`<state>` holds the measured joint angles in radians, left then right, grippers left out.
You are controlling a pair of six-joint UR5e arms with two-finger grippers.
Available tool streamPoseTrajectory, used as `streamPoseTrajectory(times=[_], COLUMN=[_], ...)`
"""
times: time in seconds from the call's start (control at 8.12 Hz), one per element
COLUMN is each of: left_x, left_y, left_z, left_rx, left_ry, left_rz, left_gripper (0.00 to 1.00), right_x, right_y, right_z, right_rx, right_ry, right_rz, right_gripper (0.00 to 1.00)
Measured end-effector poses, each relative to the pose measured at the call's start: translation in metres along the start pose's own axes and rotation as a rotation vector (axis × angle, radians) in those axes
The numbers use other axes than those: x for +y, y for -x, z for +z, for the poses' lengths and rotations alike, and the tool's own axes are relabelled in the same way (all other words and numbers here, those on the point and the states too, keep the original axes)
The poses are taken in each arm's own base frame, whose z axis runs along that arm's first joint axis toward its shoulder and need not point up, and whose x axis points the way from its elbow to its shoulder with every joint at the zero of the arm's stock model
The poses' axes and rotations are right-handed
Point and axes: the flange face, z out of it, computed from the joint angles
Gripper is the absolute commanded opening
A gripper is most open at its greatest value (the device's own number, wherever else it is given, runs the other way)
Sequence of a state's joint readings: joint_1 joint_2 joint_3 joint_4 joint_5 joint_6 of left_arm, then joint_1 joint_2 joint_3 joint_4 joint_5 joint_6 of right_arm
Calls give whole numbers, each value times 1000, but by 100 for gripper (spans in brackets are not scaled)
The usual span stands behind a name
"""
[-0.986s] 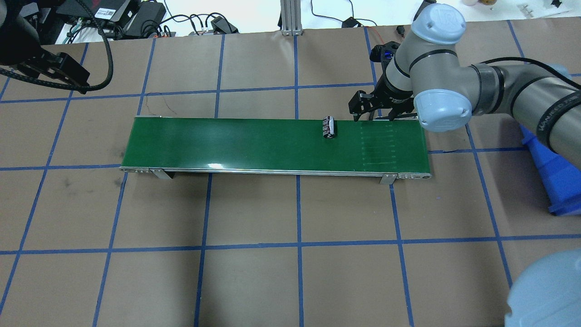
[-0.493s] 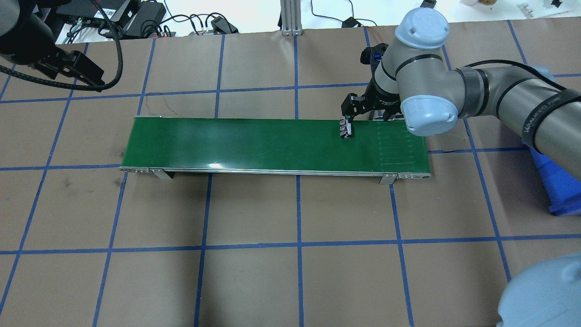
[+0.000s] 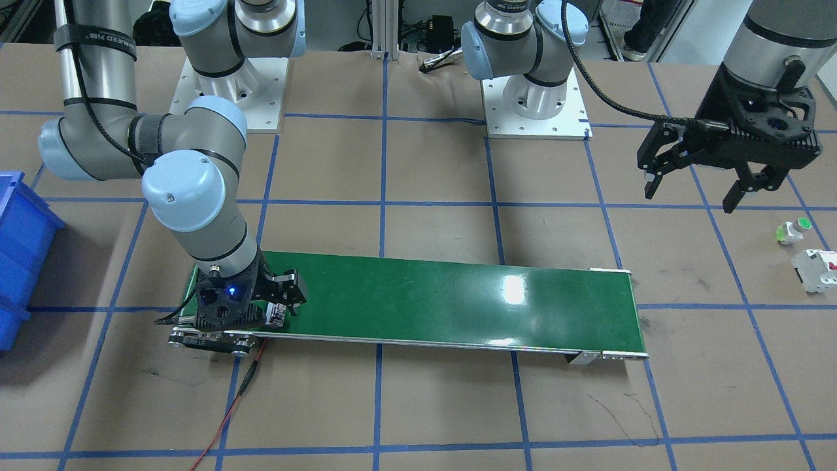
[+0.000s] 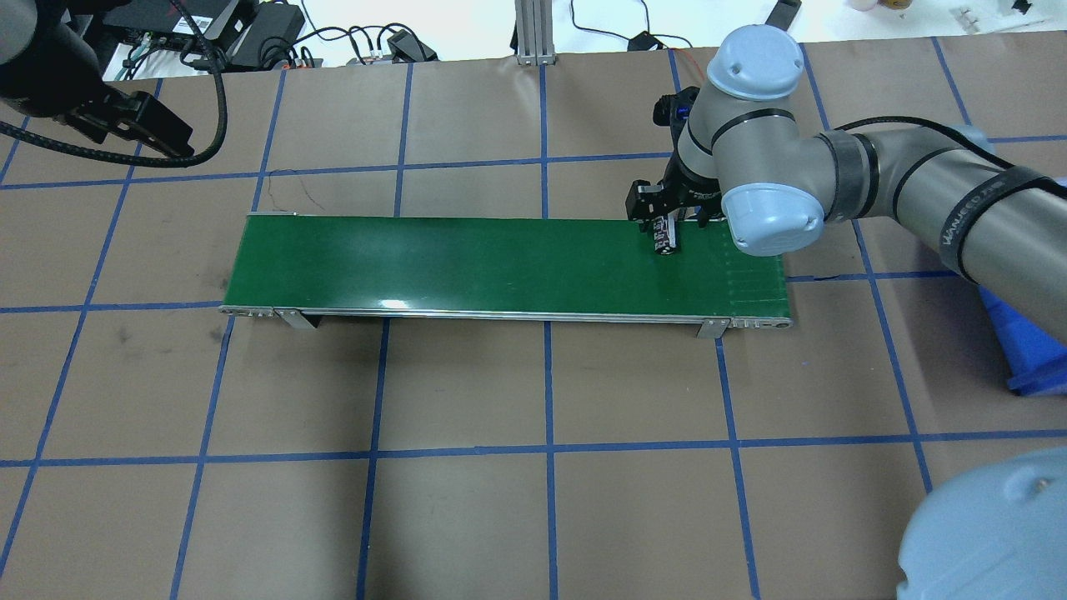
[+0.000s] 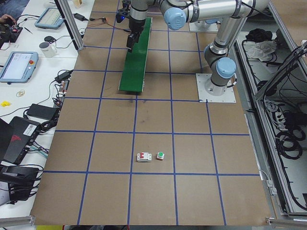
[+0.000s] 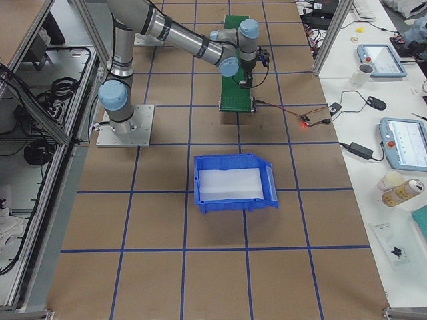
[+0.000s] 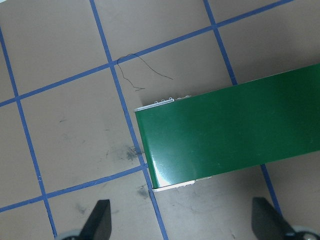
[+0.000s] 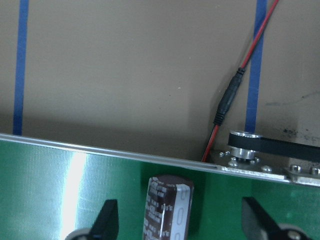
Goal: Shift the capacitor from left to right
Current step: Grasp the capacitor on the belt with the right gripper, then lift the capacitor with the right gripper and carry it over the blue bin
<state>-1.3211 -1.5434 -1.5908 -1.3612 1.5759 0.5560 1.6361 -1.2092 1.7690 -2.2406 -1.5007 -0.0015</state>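
Note:
The capacitor [image 4: 664, 237], a stubby dark brown cylinder, lies on the green conveyor belt [image 4: 467, 267] near its right end. My right gripper [image 4: 664, 223] is low over the belt and open, with a finger on each side of the capacitor. In the right wrist view the capacitor [image 8: 167, 207] lies between the fingers [image 8: 106, 220], apart from both. In the front view the right gripper [image 3: 278, 306] covers most of it. My left gripper [image 3: 693, 190] is open and empty, high above the table beyond the belt's left end; its wrist view shows the belt's end [image 7: 165, 150].
A blue bin [image 6: 230, 183] stands on the table to the right of the belt. A white button with a green cap [image 3: 793, 230] and a white breaker with a red switch [image 3: 814, 269] sit far left. A red wire [image 3: 229, 405] trails from the belt's right end.
The capacitor has ridden rightward along the belt. My right gripper has moved left toward it and now straddles it. The left gripper has barely shifted.

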Motion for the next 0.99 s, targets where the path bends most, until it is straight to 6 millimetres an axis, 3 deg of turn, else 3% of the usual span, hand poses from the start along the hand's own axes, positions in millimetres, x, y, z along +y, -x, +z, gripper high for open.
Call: streamPoseTrajectory(times=[0.12, 0.25, 0.62, 0.74, 0.99], left_x=[-1, -1, -1, -2, -7], left_y=[0, 1, 1, 1, -10], left_z=[0, 0, 2, 4, 9], left_rx=[0, -1, 3, 10, 42], left_ry=[0, -1, 2, 1, -8], left_rz=[1, 0, -4, -4, -4], left_gripper=[100, 100, 100, 100, 100], right_x=[2, 4, 2, -9, -26], right_y=[-3, -5, -17, -38, -96], right_z=[4, 7, 2, -15, -73], right_rx=[26, 47, 68, 92, 131], right_ry=[12, 26, 58, 41, 31], right_rz=[-2, -7, -57, -52, -40], right_gripper=[7, 0, 0, 0, 0])
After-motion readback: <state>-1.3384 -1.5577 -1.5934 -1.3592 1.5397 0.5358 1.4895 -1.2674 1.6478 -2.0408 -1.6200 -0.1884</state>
